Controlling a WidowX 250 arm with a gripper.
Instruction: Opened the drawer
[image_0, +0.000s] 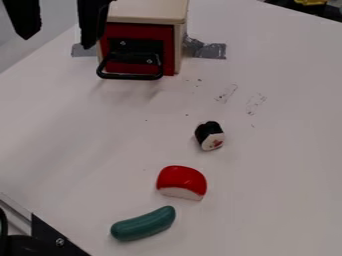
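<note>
Gripper (57, 42) at view-left of the cabinet (148, 11), fingers spread, grasping nothing; red drawer (169, 50) sits within the cabinet, with green toy (143, 223) well apart in front.

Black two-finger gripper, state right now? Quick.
Gripper: open, fingers well apart, holding nothing.
</note>
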